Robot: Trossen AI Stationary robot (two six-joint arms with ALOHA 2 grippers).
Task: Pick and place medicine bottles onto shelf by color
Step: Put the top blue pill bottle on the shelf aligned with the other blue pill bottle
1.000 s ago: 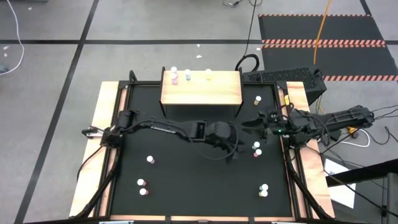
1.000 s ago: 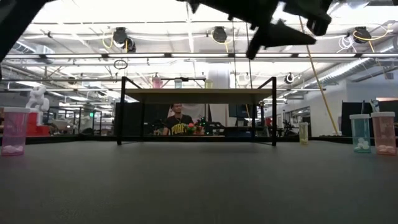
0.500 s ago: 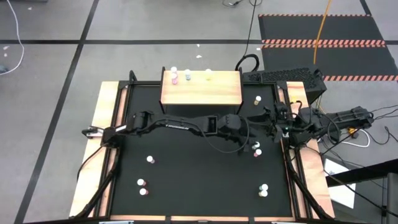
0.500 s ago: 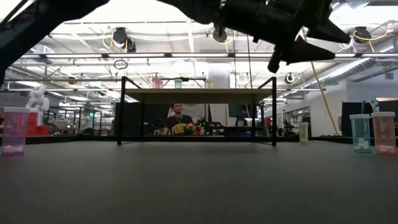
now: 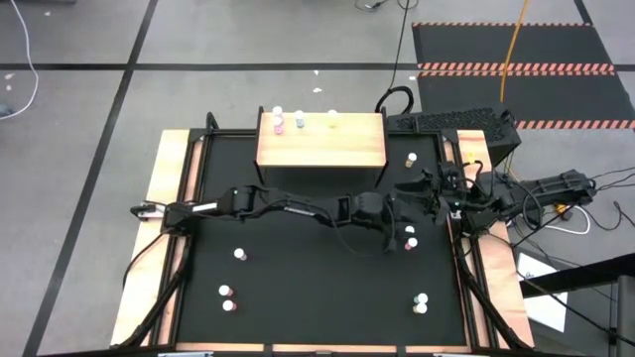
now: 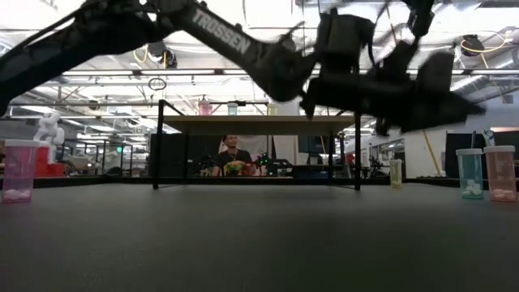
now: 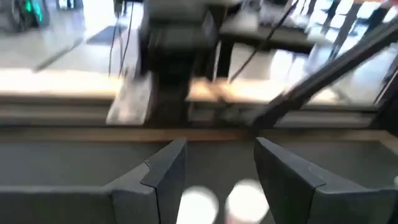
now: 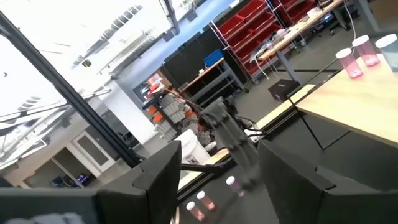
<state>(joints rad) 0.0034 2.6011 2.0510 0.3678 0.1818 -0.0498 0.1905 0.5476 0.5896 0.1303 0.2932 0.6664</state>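
From above, we see the left gripper [image 5: 397, 224] stretched across the black table mat [image 5: 298, 288] to hang over a pair of tiny white-capped medicine bottles [image 5: 409, 238] near the mat's 3 o'clock edge; whether its fingers are spread we cannot tell from here. The right gripper [image 5: 419, 190] waits close by, towards 1 o'clock from that pair, beside the light-wood shelf on thin black legs [image 5: 320, 142], which sits at the mat's 12 o'clock side with four bottles towards its far edge. More bottles stand scattered: one near the shelf's right end, one towards 9 o'clock, two at 7 o'clock, two at 5 o'clock. From table height, the left arm crosses overhead and its gripper hangs clear of the mat, with a pale blue bottle [image 6: 469, 174] and a pink-orange bottle [image 6: 500, 173] standing at the right and a pink bottle [image 6: 19, 169] at the far left. The left wrist camera shows its dark fingers [image 7: 165, 177] apart, with two white caps [image 7: 245, 202] just below the gap. The right wrist camera shows its own fingers [image 8: 158, 177] apart, holding nothing. We judge these bottles light, stiff and smooth, easy to tip or squirt free, so we would close gently across the body below the cap, square and low.
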